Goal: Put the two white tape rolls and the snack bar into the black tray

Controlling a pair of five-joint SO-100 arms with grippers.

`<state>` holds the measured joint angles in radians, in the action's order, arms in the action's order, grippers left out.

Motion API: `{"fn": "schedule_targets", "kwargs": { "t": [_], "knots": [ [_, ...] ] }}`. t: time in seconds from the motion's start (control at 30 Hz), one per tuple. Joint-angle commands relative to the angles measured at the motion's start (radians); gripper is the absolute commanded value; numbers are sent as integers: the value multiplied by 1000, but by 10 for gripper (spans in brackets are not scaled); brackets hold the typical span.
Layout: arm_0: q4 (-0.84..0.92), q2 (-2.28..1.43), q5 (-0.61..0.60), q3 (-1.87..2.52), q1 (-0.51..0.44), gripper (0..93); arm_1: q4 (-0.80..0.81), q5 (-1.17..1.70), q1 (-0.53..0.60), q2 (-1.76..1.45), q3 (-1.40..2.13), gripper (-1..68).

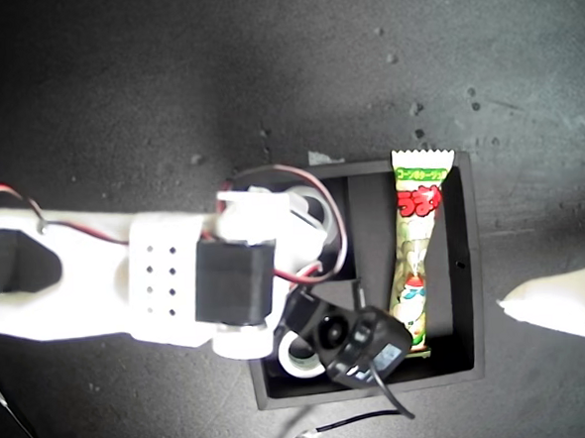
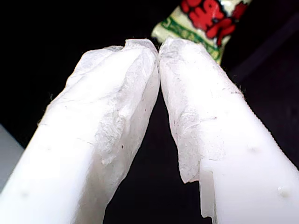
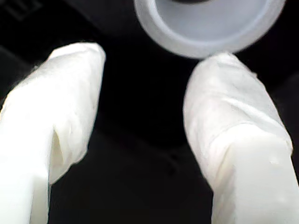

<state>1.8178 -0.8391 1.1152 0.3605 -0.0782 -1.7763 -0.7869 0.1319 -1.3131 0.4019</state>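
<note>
The black tray [image 1: 468, 268] sits right of centre in the exterior view. The snack bar [image 1: 419, 256] lies lengthwise in the tray's long compartment, and its end [image 2: 205, 18] shows beyond my first gripper [image 2: 159, 49]. My first gripper [image 1: 505, 307] is shut on nothing, just outside the tray at the exterior view's right. One white tape roll [image 1: 297, 360] lies in the near small compartment, partly under the arm. The other tape roll [image 1: 318, 206] lies in the far small compartment. My second gripper [image 1: 290, 217] hovers there, open [image 3: 152, 58], with one fingertip [image 3: 224, 70] at a roll's rim [image 3: 205, 32].
The second arm's white body [image 1: 98, 281] reaches in from the exterior view's left and covers the tray's left side. Its black wrist camera [image 1: 358, 342] hangs over the tray. A black cable [image 1: 379, 419] trails below the tray. The tabletop [image 1: 263, 62] is dark and speckled.
</note>
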Motion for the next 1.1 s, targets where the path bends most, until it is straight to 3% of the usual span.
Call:
{"fn": "schedule_targets", "kwargs": {
  "t": [0.0, 0.3, 0.7, 0.9, 1.07],
  "knots": [
    [15, -259, -9, 135, 32, 70, -25, -83, -25, -89, -17, -5],
    [-8, -933, 34, 815, 81, 15, -6, -492, -127, -630, 578, -6],
    [-344, -1677, 132, 1784, 77, 6, 380, -657, -232, -1661, 1821, -6],
    [-522, -1885, 198, 2140, 18, 3, 555, -655, -196, -1927, 2233, -6],
    [-626, -2129, 212, 2395, -5, 3, 609, -660, -189, -1973, 2436, -5]
  ]
}}
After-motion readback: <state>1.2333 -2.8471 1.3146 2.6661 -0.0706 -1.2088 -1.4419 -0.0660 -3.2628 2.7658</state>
